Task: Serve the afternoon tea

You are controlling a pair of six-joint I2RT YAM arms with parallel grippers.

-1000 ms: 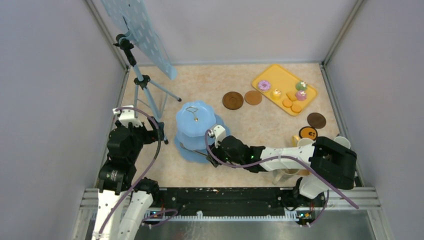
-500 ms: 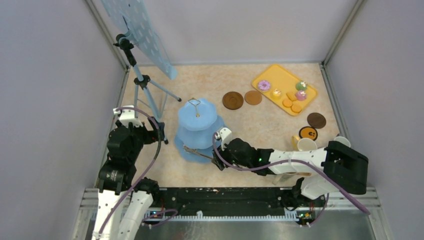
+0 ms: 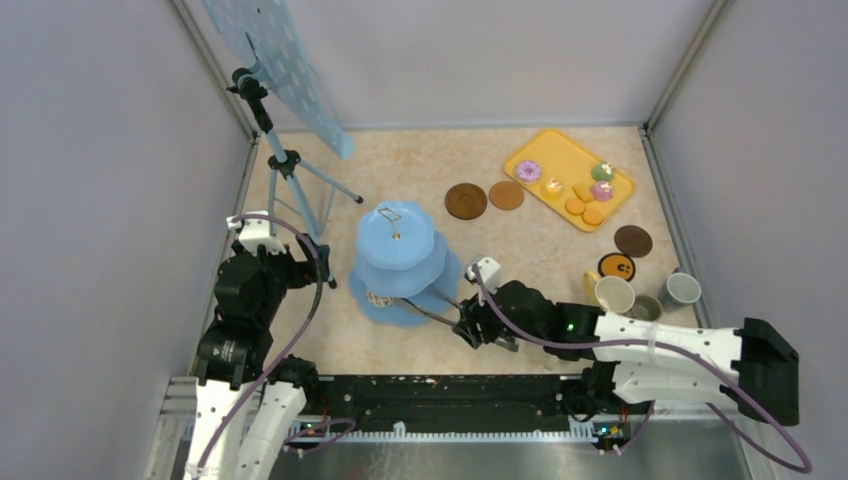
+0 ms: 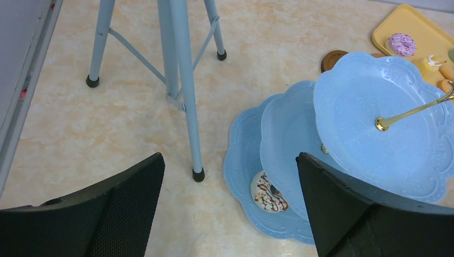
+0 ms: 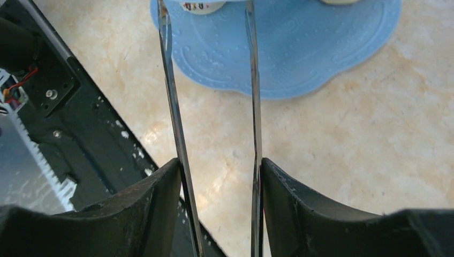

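A blue three-tier stand (image 3: 400,262) stands left of centre. A white sprinkled donut (image 4: 269,193) lies on its bottom tier, and it also shows in the top view (image 3: 378,298). My right gripper (image 3: 470,327) is half open, holding the metal tongs (image 3: 425,310). In the right wrist view the gripper (image 5: 219,174) holds the tongs' two arms (image 5: 251,80) spread apart, their tips near the donut (image 5: 201,5). My left gripper (image 4: 230,214) is open and empty, left of the stand (image 4: 342,123). A pink donut (image 3: 528,171), cupcakes (image 3: 602,190) and orange biscuits (image 3: 583,208) lie on the yellow tray (image 3: 545,148).
Two brown coasters (image 3: 465,200) lie left of the tray, and two more (image 3: 632,240) near the right wall. A beige mug (image 3: 614,294), a grey mug (image 3: 683,288) and a small mug (image 3: 646,307) stand at the right. A blue tripod (image 3: 285,165) stands back left.
My right arm has drawn back to the right with the tongs, uncovering the mugs. The stand's top has shifted slightly right. The left arm has not moved.
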